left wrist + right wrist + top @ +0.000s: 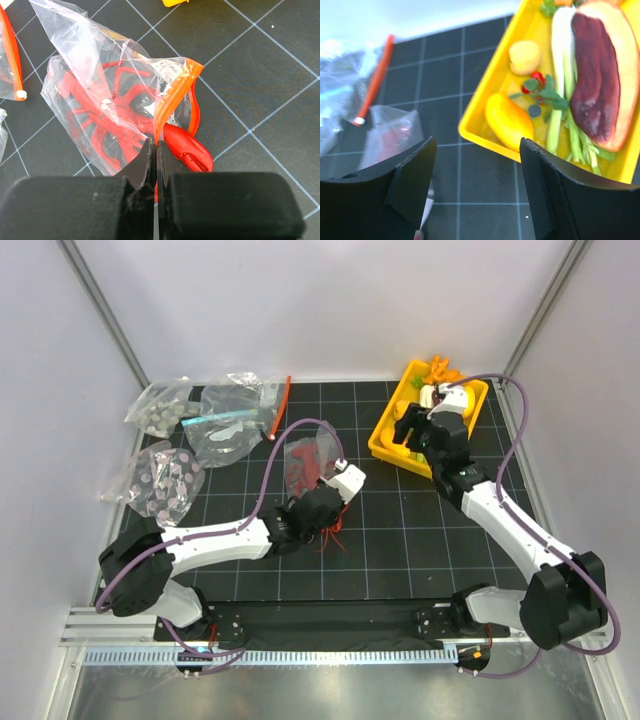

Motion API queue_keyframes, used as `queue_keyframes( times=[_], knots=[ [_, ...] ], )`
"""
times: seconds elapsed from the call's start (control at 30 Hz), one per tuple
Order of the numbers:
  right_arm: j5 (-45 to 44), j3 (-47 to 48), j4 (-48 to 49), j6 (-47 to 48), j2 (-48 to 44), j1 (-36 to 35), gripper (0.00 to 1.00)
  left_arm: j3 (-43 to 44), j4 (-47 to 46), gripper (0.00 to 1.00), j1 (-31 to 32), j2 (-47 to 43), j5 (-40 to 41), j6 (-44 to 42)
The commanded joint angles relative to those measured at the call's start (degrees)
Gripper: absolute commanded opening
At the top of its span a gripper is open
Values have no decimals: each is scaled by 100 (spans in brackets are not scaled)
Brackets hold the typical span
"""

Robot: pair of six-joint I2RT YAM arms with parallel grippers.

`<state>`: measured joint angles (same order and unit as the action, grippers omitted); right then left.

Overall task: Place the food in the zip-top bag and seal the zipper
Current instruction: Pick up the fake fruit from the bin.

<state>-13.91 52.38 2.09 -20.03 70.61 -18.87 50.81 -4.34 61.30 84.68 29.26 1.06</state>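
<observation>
Left gripper [156, 146] with its jaws pressed together, pinching the lower end of the red-orange zipper [176, 89] at the mouth of the zip-top bag [90, 60]; the bag lies crumpled on the black gridded mat [400, 540], near the middle of the table, with its mouth towards the gripper; red lobster [112, 115] mostly inside the bag, seen through the clear film; one glossy red claw [189, 151] lies at or just outside the mouth, beside the zipper, and whether it is inside cannot be told; right gripper [477, 145] with its jaws standing wide apart and nothing between them, hanging over the near left edge of the yellow tray [496, 75] at the far right of the mat; in the tray, an orange-yellow fruit piece [507, 120] against the near wall, a pale yellow rounded piece [525, 56] farther in, a sprig of small red berries with green leaves [540, 89] between them, a long white-green leek [561, 45] and a dark red-purple slab [597, 85] just beside it; at the far left of the mat, well apart from the tray, two bags of grey discs [160, 480] and a clear bag with white pieces [230, 425], beside which lies a red strip [282, 405].
</observation>
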Motion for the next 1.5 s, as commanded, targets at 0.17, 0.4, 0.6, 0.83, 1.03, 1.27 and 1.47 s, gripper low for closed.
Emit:
queue_keyframes(
  times=[0.17, 0.4, 0.6, 0.83, 1.03, 1.27, 1.47],
  knots=[
    [-559, 993, -595, 228, 1795, -2, 86, 122, -76, 0, -21, -189, 124, -9],
    [-1184, 1494, -674, 799, 3010, 15, 95, 114, -67, 0, -21, -215, 124, -18],
    [-878, 1828, -842, 720, 3704, 42, 92, 96, -67, 0, -21, -233, 133, -9],
    [-429, 1952, -825, 457, 3944, 129, 46, 114, -76, 0, -21, -163, 212, -44],
    [-130, 1487, -509, 237, 3154, 147, 19, 96, -67, 0, -21, -198, 230, -45],
    [73, 748, -235, 149, 1633, 147, 18, 70, -67, 0, -21, -259, 239, -53],
    [300, 633, -437, 88, 1166, 138, 18, 61, -67, 0, -21, -295, 274, -53]
  ],
)
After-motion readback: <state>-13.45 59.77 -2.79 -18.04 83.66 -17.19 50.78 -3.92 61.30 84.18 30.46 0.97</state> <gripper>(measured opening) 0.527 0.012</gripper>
